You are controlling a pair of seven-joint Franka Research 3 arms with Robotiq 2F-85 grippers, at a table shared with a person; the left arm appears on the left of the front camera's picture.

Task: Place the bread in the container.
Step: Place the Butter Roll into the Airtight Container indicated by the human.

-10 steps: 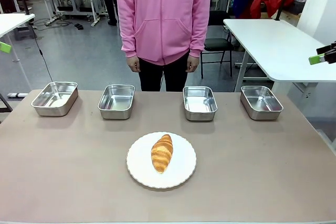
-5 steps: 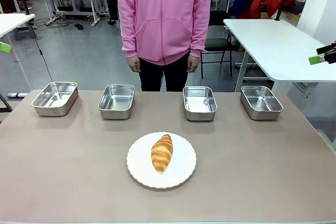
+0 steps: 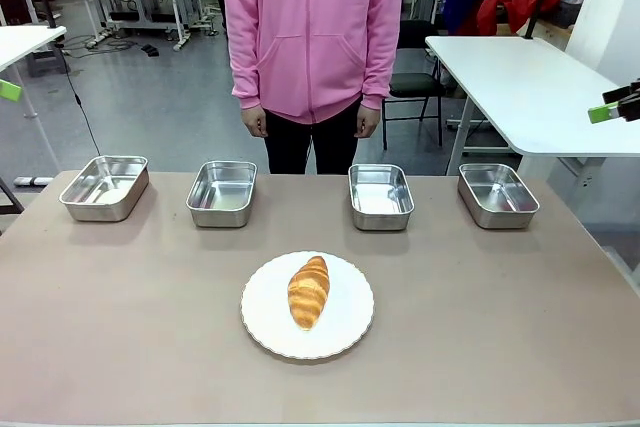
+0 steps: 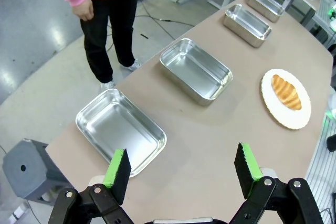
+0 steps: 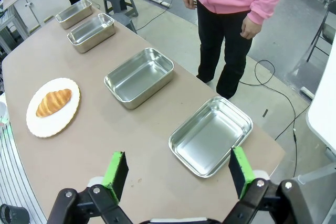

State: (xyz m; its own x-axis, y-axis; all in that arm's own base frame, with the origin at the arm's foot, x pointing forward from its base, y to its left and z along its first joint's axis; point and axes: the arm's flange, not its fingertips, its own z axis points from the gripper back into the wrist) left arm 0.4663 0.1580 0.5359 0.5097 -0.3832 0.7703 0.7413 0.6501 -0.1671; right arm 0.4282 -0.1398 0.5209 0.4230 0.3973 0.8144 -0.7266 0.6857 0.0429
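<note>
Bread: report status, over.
Left gripper open, right gripper open, both holding nothing. Bread on white plate, untouched. Four trays empty; nothing in the way.

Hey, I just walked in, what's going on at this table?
Nothing is being handled yet. A croissant lies on a white plate near the robot's side of the table. Four steel trays, all empty, sit in a row along the far side. A person stands behind them, hands down at their sides. The left gripper and right gripper hover open above the table's two ends, holding nothing.
</note>
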